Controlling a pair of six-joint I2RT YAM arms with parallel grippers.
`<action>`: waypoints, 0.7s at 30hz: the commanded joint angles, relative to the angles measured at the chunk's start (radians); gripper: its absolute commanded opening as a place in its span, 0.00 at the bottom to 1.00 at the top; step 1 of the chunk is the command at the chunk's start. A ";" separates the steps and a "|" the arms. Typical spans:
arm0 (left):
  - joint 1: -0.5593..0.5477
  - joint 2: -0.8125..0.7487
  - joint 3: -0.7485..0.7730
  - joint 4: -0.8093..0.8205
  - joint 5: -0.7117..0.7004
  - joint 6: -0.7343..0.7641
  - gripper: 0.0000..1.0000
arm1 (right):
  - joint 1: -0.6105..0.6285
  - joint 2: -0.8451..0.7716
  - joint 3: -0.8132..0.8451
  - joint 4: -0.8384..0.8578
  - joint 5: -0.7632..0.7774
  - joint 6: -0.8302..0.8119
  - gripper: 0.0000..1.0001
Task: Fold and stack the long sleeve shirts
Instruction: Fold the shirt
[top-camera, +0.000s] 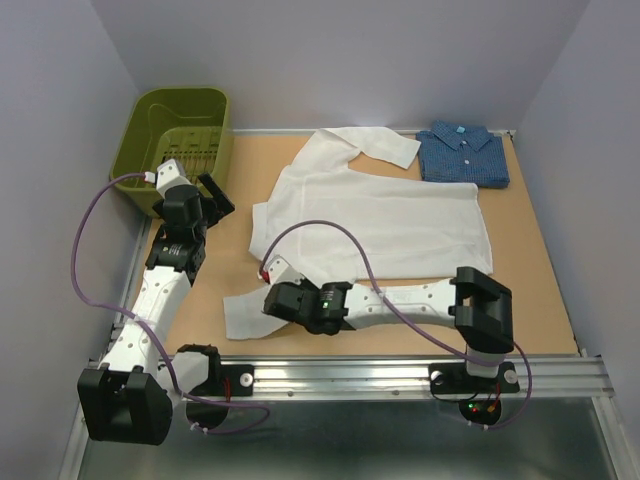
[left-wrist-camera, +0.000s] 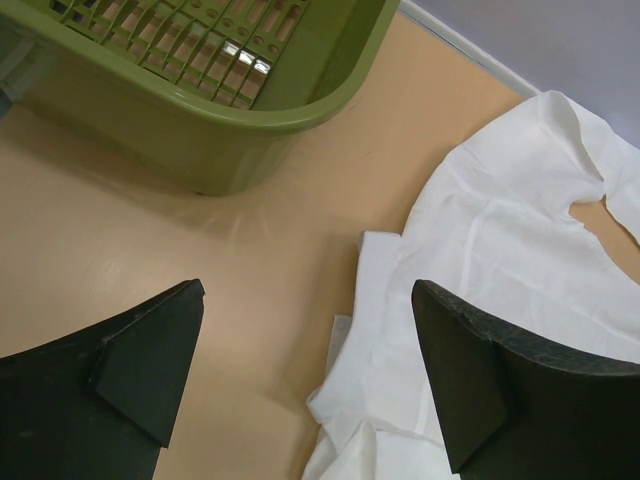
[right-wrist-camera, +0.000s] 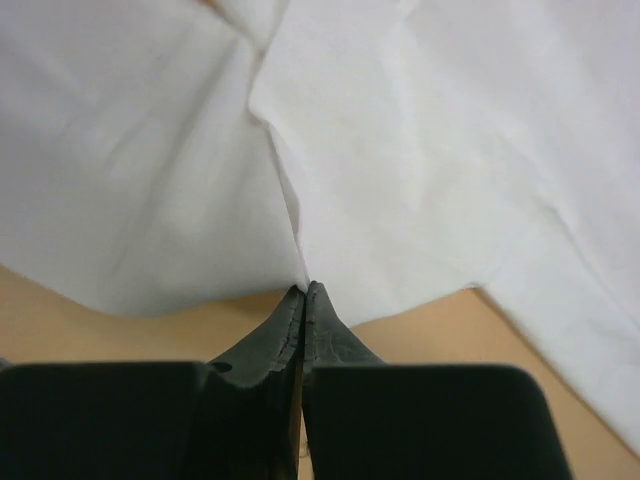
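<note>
The white long sleeve shirt (top-camera: 390, 225) lies spread flat across the middle of the table, one sleeve reaching toward the near edge. The dark blue shirt (top-camera: 462, 153) sits folded at the far right corner. My right gripper (top-camera: 270, 300) is low at the near sleeve, shut with a fold of the white shirt (right-wrist-camera: 400, 150) pinched at its tips (right-wrist-camera: 305, 292). My left gripper (top-camera: 215, 200) hovers open beside the shirt's left edge; in its wrist view the white cloth (left-wrist-camera: 500, 230) lies under the right finger, with nothing between the fingers of this gripper (left-wrist-camera: 305, 340).
A green plastic basket (top-camera: 180, 140) stands at the far left corner, close behind the left gripper, its rim (left-wrist-camera: 300, 110) near in the wrist view. Grey walls enclose the table; a metal rail (top-camera: 400, 375) runs along the near edge.
</note>
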 joint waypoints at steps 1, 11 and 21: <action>0.007 -0.028 -0.009 0.028 -0.014 0.001 0.96 | -0.067 -0.111 0.065 -0.007 0.194 -0.143 0.01; 0.009 -0.031 -0.009 0.030 -0.012 0.004 0.96 | -0.341 -0.127 0.190 0.101 0.263 -0.283 0.20; 0.009 -0.025 -0.011 0.028 -0.008 0.004 0.96 | -0.375 -0.183 0.133 0.108 0.104 -0.043 0.79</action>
